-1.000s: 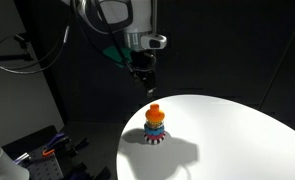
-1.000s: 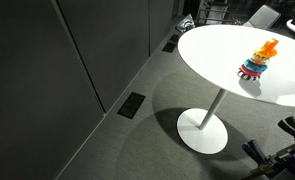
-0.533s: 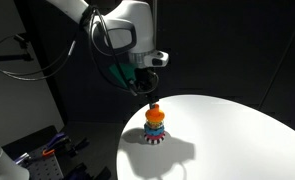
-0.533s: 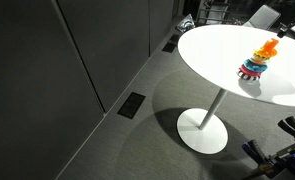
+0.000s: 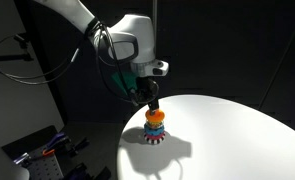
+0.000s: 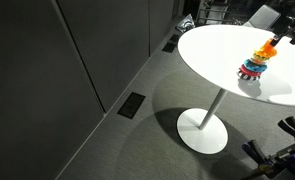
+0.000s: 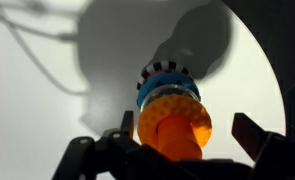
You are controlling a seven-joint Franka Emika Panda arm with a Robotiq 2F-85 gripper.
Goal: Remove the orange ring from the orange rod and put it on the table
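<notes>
**Step in hand:** lower onto the orange ring [image 5: 155, 118] and grasp it.

1. Keep the gripper [image 5: 151, 101] centred over the orange rod [image 7: 177, 138], so both fingers [image 7: 259, 138] clear the ring's rim evenly.
2. Close only when the pads are level with the orange ring and above the blue ring [image 7: 165, 88] beneath it.
3. Lift straight up along the rod to avoid tipping the stacking toy [image 6: 255, 64].

**Location:** the ring sits on the rod. The toy stands on the table [image 5: 232, 135] close to its edge, on the side where the arm reaches in.

**Gripper state:** the jaws are spread wide to either side of the ring and hold nothing. No contact is evident.
</notes>
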